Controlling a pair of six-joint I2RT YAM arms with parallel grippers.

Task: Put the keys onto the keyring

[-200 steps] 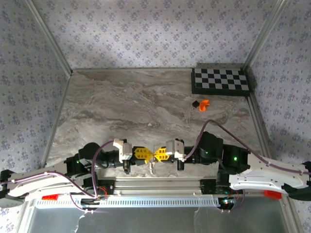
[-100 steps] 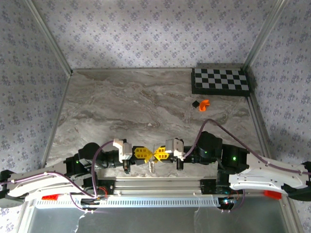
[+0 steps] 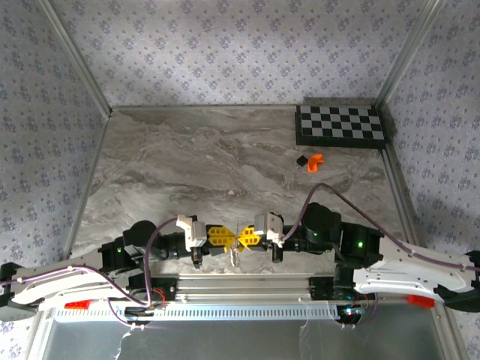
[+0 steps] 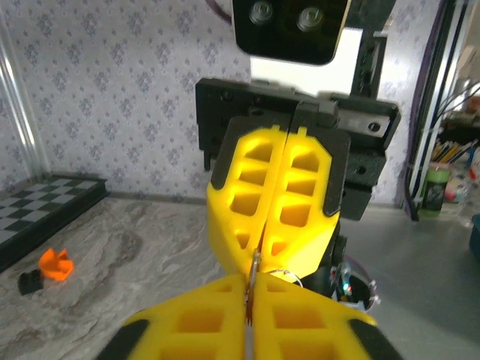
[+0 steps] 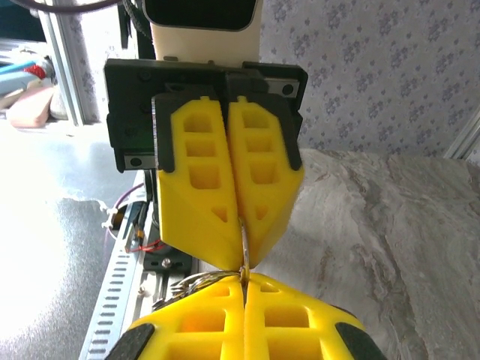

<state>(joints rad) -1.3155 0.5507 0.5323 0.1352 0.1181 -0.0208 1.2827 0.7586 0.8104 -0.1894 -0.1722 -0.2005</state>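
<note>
Marbled table (image 3: 210,161) bears a checkerboard (image 3: 341,125) and, seemingly, orange-black pieces (image 3: 311,160).

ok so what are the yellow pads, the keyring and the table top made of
Yellow pads: likely moulded or printed plastic, matte, with hollow pockets. Keyring: metal, going by its thin, silvery, glinting wire. Table top: marble-look veining with a low sheen; real stone or printed laminate, cannot tell.
</note>
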